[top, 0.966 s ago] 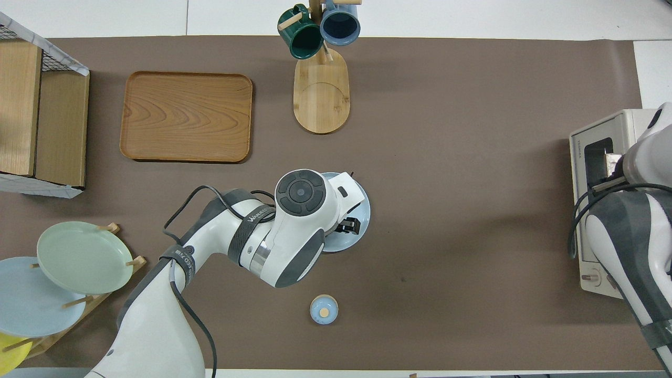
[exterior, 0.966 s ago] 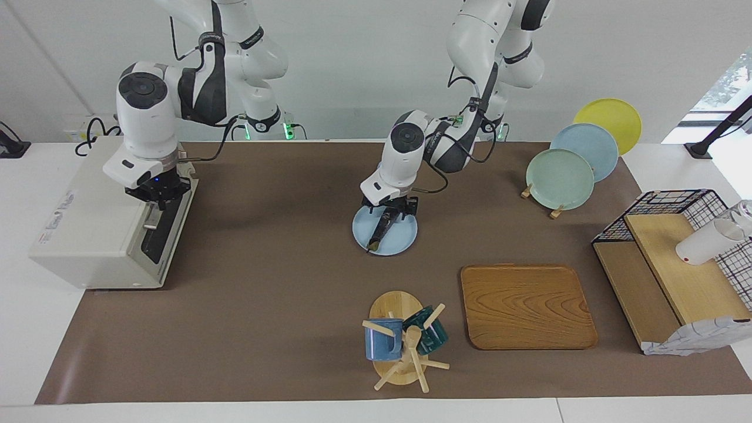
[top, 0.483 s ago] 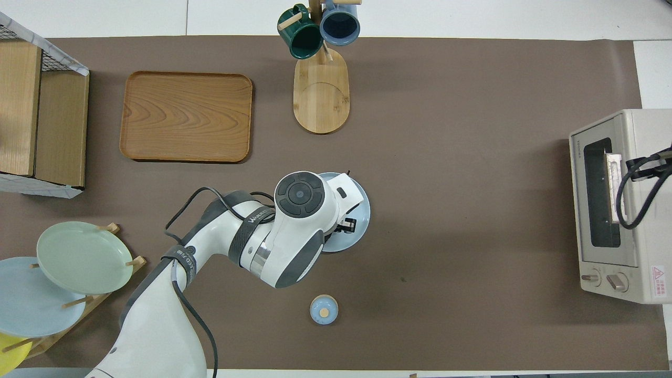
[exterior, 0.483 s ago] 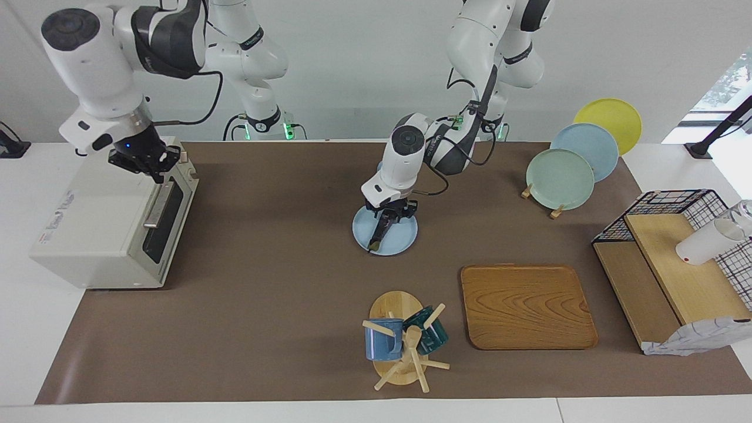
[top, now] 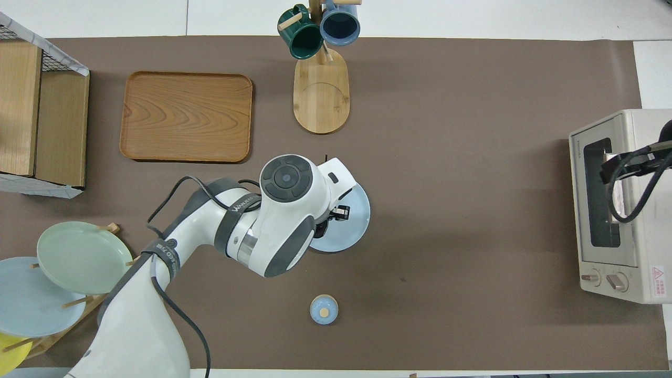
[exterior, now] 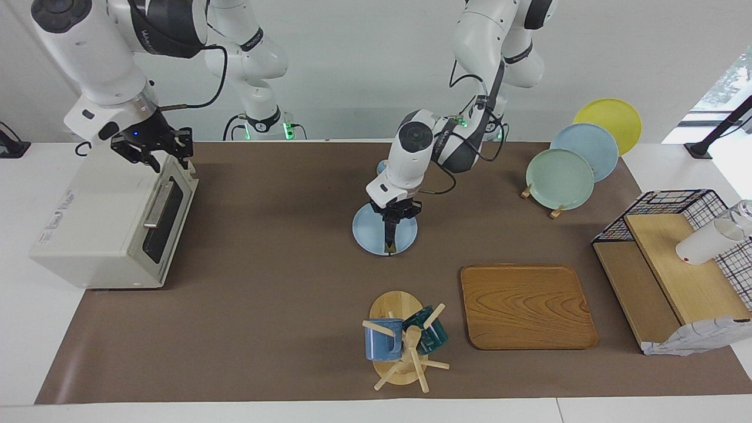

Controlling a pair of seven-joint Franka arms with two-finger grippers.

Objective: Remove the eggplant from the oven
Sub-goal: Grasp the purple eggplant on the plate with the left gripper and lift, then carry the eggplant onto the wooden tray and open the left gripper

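Nearest the robots, a small round blue lid (top: pixel 324 309) sits alone on the desk (exterior: pixel 264 305), apart from any likely path and little threat.

Next out is the light blue plate (exterior: pixel 367 232). The left gripper (exterior: pixel 392 220) hangs over it, its jaws closed on the eggplant (exterior: pixel 388 238). The eggplant is held roughly level, low over the plate; whether it touches, I cannot tell. This is where I judge the main risk. The long, smooth eggplant can swing or slide out of the jaws. If let go, it could roll over the plate's rim onto the desk. A sideways move with the eggplant this low could also drag the plate.

Toward the right arm's end of the desk, the oven (exterior: pixel 100 235) stands with its door shut and the eggplant well clear of it. The right gripper (exterior: pixel 155 150) hovers over the oven's top front edge; its jaws are open. A careless descent there could knock the door handle (exterior: pixel 154 207).

Farthest out, the mug rack (exterior: pixel 399 346) and wooden tray (exterior: pixel 526 305) lie well away from both grippers.
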